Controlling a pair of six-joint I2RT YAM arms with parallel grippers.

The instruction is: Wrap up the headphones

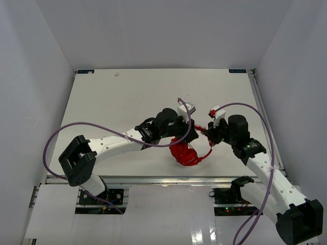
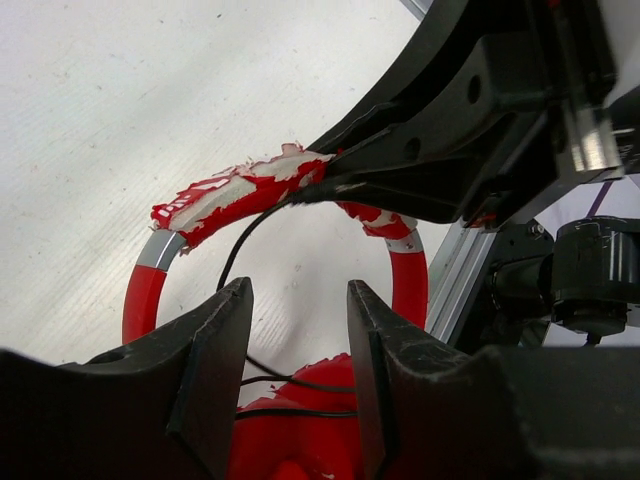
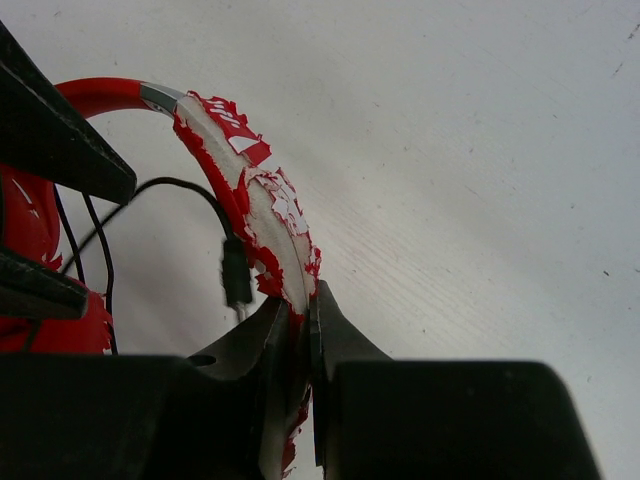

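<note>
Top: headphones (image 1: 186, 153) partly under L gripper (image 1: 189, 137); cable (image 3: 165, 181) too thin to trace there. L wrist: cups (image 2: 300, 430) cut off, 6 o'clock edge. R wrist: plug (image 3: 236, 275) blurred; headband (image 3: 265, 215) end buried in R gripper (image 3: 301, 306).

Both arms are stretched forward and angled inward, so that the wrists are brought near each other. The left gripper (image 2: 298, 300) is held with its jaws parted. The right gripper (image 3: 298, 302) is pinched closed on the headband of the headphones (image 3: 262, 215).
</note>
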